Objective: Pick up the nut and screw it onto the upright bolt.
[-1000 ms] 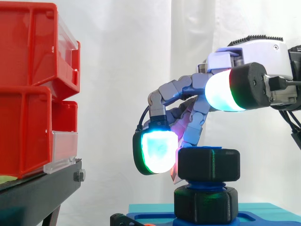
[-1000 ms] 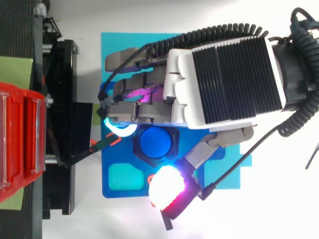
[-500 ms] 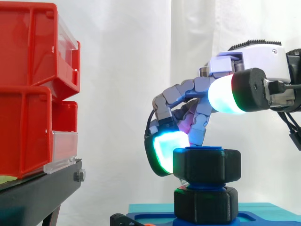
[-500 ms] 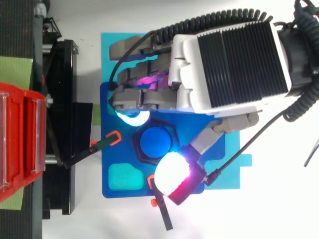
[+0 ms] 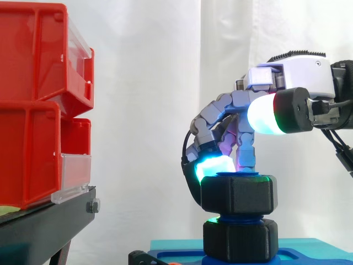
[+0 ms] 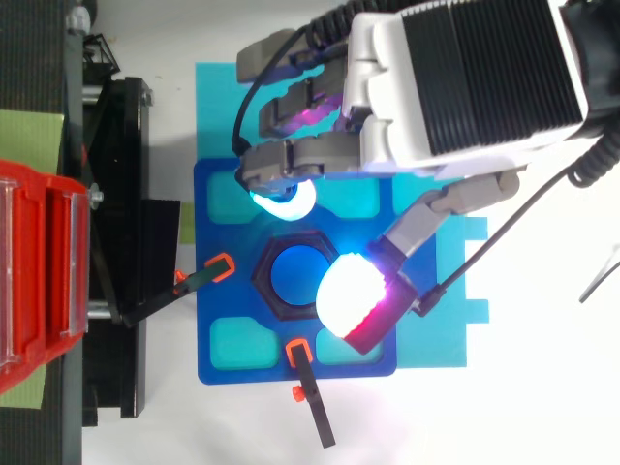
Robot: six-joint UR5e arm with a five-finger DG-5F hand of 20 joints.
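Note:
A black hexagonal nut point(image 5: 237, 194) sits on the upright blue bolt point(image 6: 294, 276), a little above a second black hexagonal piece point(image 5: 240, 241) at the bolt's foot. In the top view the nut's rim point(image 6: 266, 281) rings the bolt's top. My hand point(image 6: 465, 77) hangs over and behind the nut with bent fingers. Their cyan pad point(image 5: 215, 165) is at the nut's upper rear edge, and in the top view it lies apart from the rim. The thumb's white pad point(image 5: 267, 110) is raised well above the nut, so nothing is pinched.
The bolt stands in a blue fixture plate point(image 6: 223, 358) on a teal mat point(image 6: 218, 87). Two black clamps with orange tips point(image 6: 203, 276) point(image 6: 310, 407) lie at the plate's left and near edges. Red bins point(image 5: 33, 110) stand on a black stand point(image 5: 44, 226) to the left.
The hand has shifted from the nut's left side to behind it, away from the side camera. The thumb's pad moved over the nut's edge in the top view.

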